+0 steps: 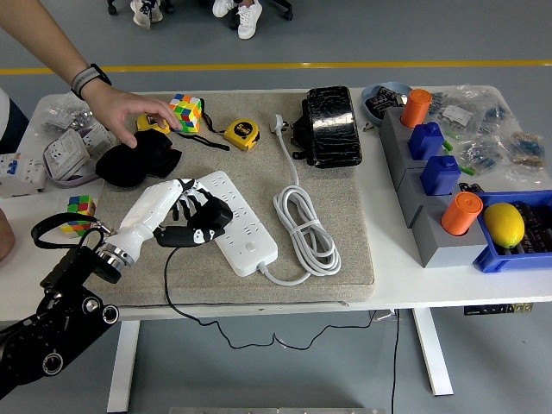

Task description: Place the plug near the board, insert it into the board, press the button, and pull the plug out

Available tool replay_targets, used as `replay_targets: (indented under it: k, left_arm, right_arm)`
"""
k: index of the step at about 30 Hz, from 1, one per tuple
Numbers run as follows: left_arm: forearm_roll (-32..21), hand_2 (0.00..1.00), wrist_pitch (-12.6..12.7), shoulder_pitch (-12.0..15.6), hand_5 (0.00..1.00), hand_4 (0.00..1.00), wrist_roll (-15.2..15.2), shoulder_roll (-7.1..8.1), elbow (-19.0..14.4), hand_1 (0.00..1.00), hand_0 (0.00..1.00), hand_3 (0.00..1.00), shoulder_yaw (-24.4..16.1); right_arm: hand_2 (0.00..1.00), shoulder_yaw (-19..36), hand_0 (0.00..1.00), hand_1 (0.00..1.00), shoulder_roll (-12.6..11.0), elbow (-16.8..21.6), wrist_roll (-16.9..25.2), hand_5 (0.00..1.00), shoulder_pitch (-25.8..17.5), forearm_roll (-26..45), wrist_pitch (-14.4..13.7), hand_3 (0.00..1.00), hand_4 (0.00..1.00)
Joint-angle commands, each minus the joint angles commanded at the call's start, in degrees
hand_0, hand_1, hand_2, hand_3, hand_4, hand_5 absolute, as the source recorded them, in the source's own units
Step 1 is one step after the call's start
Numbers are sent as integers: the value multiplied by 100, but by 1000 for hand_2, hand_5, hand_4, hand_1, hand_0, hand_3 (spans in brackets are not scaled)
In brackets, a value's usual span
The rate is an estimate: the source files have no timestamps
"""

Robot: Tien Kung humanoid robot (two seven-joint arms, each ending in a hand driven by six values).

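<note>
The left hand (185,217), fingers closed around the black plug (204,226) at the left edge of the white board (233,221), risks misaligned pins jamming against the sockets, or its trailing cable (172,293) snagging.

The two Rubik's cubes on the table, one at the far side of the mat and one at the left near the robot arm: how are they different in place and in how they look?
The far cube sits on the grey mat, and a person's hand reaches close to it. The near cube sits on the bare white table, off the mat, beside the robot's left arm. The far cube is partly hidden by the person's fingers; the near cube is partly hidden by the arm. Both have multicoloured squares.
</note>
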Motion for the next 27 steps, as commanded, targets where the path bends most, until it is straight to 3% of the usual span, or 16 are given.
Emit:
replay_targets:
  k: [8,27]
  left_arm:
    - [203,352,53,-49,2,768,21,-58,254,307,200,533,-5]
    - [491,356,208,-62,2,770,37,-146,512,315,211,536,-19]
  right_arm:
    - [553,-20,494,592,-5,0,6,382,-2,7,6,510,861]
    - [553,43,496,592,4,0,11,381,-30,-29,7,511,862]
